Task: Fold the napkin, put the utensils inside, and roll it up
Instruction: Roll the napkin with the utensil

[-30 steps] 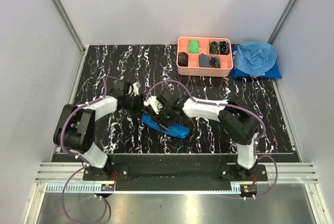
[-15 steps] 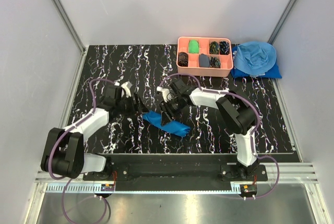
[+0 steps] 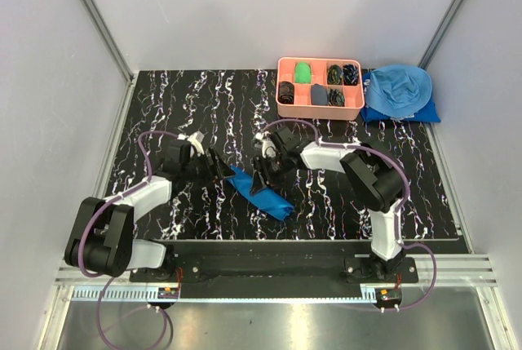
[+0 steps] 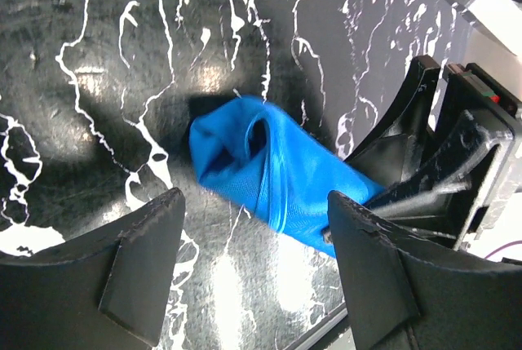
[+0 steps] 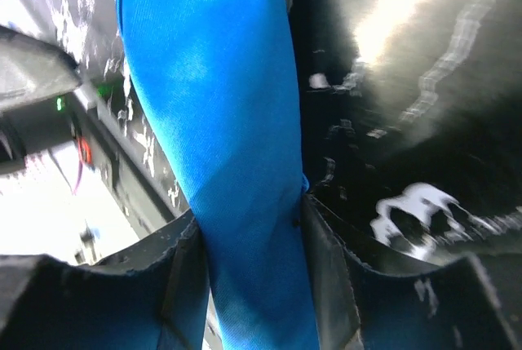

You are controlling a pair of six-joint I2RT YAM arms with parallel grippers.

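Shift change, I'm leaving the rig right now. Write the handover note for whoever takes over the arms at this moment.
Left gripper: open, at the end of the roll nearest the left arm, not gripping it.
Right gripper: shut on the napkin, near its middle.
Napkin: rolled into a tube, lying slantwise on the table between the arms.
Utensils: not in view; cannot tell whether they are inside the roll.
Done: folding and rolling look finished.
Left: confirm the utensils are inside, release, withdraw.

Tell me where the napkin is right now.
In the top view the napkin lies rolled near the table's front centre, held in the right gripper, with the open left gripper at its left end.
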